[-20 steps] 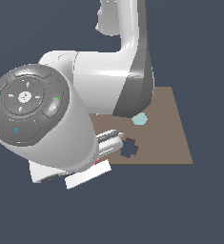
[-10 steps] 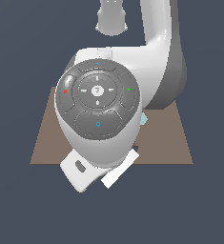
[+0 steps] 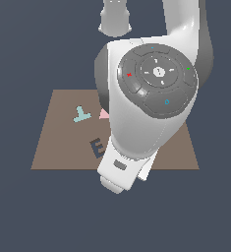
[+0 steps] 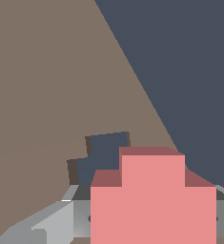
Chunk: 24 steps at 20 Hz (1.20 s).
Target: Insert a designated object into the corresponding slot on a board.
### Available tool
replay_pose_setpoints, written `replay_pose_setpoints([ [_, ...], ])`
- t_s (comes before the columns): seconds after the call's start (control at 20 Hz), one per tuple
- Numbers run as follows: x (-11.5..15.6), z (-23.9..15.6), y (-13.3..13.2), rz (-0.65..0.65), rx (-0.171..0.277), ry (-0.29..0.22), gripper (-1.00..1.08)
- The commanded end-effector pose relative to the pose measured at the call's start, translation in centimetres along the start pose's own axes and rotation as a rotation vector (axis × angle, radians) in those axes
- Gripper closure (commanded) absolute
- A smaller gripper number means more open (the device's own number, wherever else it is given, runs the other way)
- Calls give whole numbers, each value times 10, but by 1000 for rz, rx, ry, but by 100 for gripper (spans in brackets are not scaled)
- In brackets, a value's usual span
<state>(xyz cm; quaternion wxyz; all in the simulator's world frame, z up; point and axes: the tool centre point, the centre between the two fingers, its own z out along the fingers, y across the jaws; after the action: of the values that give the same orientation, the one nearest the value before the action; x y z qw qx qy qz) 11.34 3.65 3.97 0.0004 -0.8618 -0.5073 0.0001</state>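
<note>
Pinched between the gripper (image 4: 151, 219) fingers by its side edges, the coral-red cross piece (image 4: 153, 200) hangs just short of the navy cross slot (image 4: 104, 155) at its ten o'clock on the board (image 4: 46, 95), looking light, rigid and smooth, so a flank grip suits it

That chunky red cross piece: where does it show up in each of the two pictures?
Exterior view: not visible; the robot's big white arm hides that part of the board.
Wrist view: the red piece fills the lower foreground, held in the claw, overlapping the dark cross-shaped slot.
Shared landmark: the brown board.
</note>
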Motion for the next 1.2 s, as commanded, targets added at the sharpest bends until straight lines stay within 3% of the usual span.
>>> replay_pose_setpoints([
  [0.0,3,-1,-8,-55,-1,0,108],
  [0.4,8,-1,-21,-140,0,0,108],
  [1.1,7,9,-19,-126,-1,-1,108],
  [1.15,7,9,-19,-126,-1,-1,-92],
])
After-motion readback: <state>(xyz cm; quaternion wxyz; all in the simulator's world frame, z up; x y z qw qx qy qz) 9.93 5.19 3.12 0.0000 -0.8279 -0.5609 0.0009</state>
